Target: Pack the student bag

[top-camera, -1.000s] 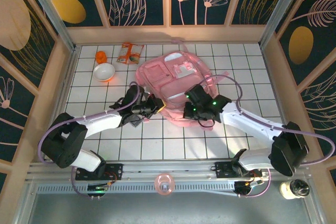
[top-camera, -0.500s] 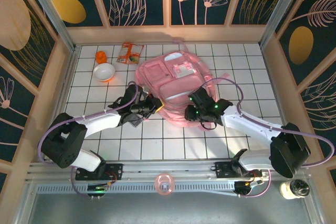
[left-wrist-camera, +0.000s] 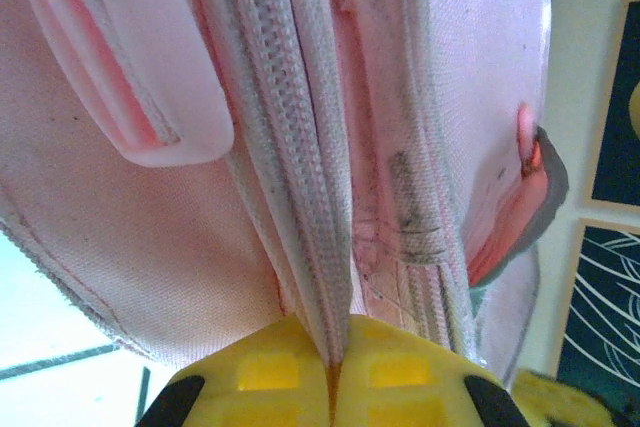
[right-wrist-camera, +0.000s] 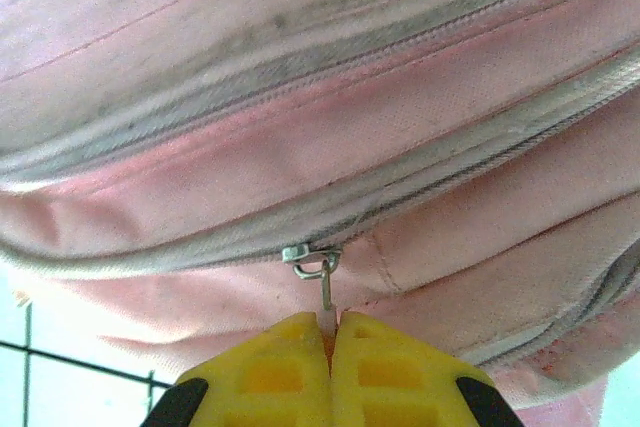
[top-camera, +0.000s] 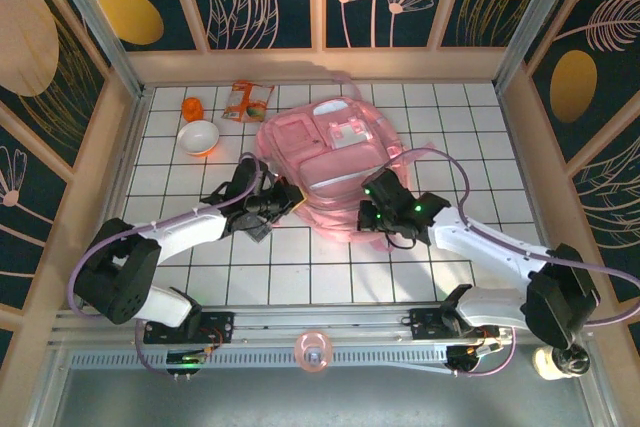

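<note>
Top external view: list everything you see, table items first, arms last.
student bag: one, pink, lying at the table's centre.
bowl: one, white, far left of the bag.
small object: one, orange, just behind the bowl.
packet: one, orange and white, far edge, left of the bag.
flat item: one, dark grey, under the left gripper.
zip pull: one, metal, on the bag's zip.
left gripper: one, yellow fingers, shut on the bag's zip seam.
right gripper: one, yellow fingers, shut on the zip pull.

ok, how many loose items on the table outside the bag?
4, three at the far left: small orange item, white bowl, orange-and-white packet; and a dark grey flat item under the left gripper. Others may hide under the bag.
</note>
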